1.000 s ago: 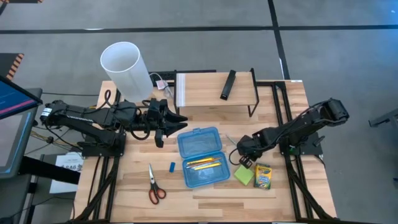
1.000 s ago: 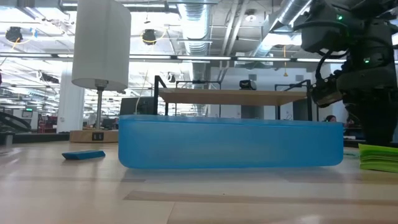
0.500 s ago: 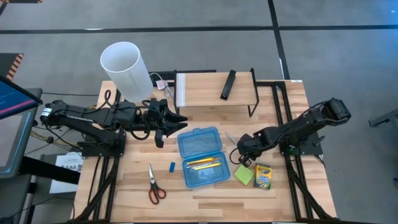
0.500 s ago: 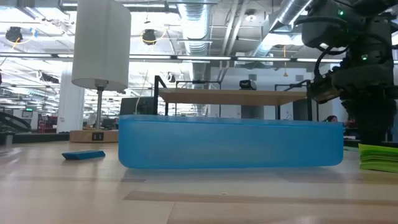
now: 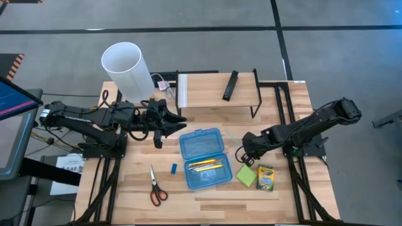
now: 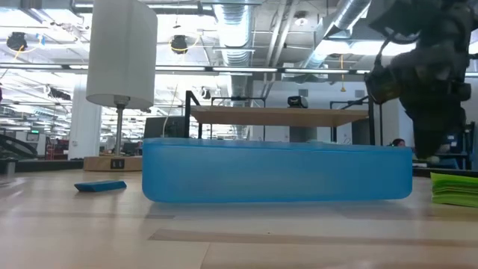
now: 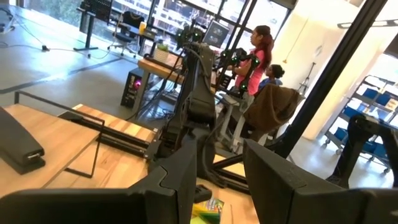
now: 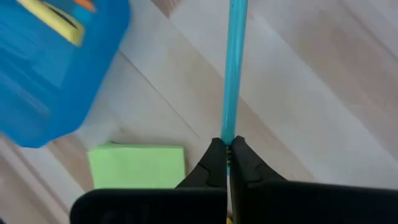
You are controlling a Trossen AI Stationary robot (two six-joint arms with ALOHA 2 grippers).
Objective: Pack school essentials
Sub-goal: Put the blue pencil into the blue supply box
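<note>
Right gripper point(image 5: 245, 152): pinched together on one end of the pale green pen point(image 8: 234, 68), just beside the right edge of the blue case point(image 5: 203, 159), hanging above the desk point(image 5: 207, 198).
Pen axis: runs straight out ahead of the gripper's closed tips; its free end reaches toward the case's corner.
Direction to go: the case lies to the left of this gripper, close by; I judge the pen's length must be swung in line with the case's long side to drop in.
Nearer arm: the right one; the left gripper point(image 5: 168, 120) waits off the case's far-left corner, fingers spread apart.
Blue case: open, holding yellow and orange pencils point(image 5: 205, 164).
Outside the case: green sticky-note pad point(image 5: 245, 176) and crayon box point(image 5: 266, 178) at its right; blue eraser point(image 5: 174, 168) and red-handled scissors point(image 5: 156, 187) at its left.
</note>
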